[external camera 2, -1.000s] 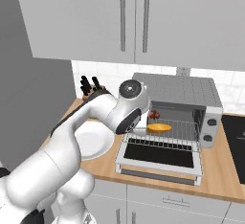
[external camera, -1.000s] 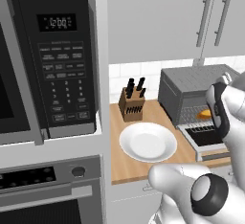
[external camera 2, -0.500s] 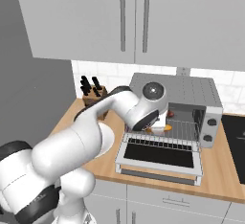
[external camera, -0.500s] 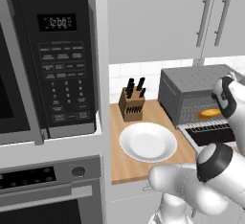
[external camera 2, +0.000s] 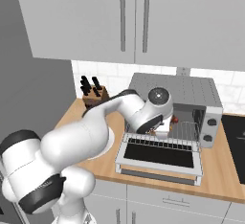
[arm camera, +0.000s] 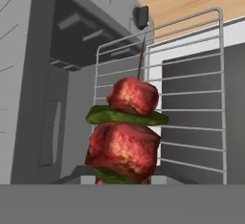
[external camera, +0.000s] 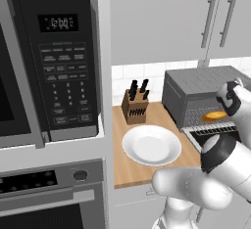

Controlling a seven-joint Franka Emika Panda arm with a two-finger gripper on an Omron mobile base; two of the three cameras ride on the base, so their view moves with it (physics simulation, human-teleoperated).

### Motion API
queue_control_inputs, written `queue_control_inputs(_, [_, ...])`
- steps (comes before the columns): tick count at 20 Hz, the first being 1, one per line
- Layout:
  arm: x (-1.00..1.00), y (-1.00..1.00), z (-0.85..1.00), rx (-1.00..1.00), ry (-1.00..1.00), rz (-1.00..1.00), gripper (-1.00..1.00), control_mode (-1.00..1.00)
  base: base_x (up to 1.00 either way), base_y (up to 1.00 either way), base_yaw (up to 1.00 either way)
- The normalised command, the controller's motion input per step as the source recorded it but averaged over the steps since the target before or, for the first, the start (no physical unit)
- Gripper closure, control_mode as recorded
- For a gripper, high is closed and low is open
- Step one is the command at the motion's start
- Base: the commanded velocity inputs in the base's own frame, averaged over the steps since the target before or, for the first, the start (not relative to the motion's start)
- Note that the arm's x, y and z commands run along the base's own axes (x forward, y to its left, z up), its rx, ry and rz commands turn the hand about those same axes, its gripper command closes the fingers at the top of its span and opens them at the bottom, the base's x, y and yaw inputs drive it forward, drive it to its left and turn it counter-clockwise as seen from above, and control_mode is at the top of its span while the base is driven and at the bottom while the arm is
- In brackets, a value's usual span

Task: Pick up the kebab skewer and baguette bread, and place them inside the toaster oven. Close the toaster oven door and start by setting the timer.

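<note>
skewer – clamped in the closed end effector, tip pointing toward the oven cavity, just over the rack | door dropped flat, so the way in is clear | baguette – already inside on the rack

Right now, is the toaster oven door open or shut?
Open: the toaster oven door lies dropped flat in front, and the wire rack inside is exposed.

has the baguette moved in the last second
No. A second ago it lay on the rack inside the toaster oven; in the left base view the baguette sits there, in the same spot.
</note>
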Motion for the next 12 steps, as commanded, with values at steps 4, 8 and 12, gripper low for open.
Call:
queue_control_inputs(4, [0.25,0.0,-0.34,0.0,0.0,-0.05,1.0,-1.0,0.0,0.0,0.0])
queue_control_inputs(8, [0.19,0.0,-0.31,0.0,0.0,-0.04,1.0,-1.0,0.0,0.0,0.0])
queue_control_inputs(12, [0.17,0.0,-0.24,0.0,0.0,-0.03,1.0,-1.0,0.0,0.0,0.0])
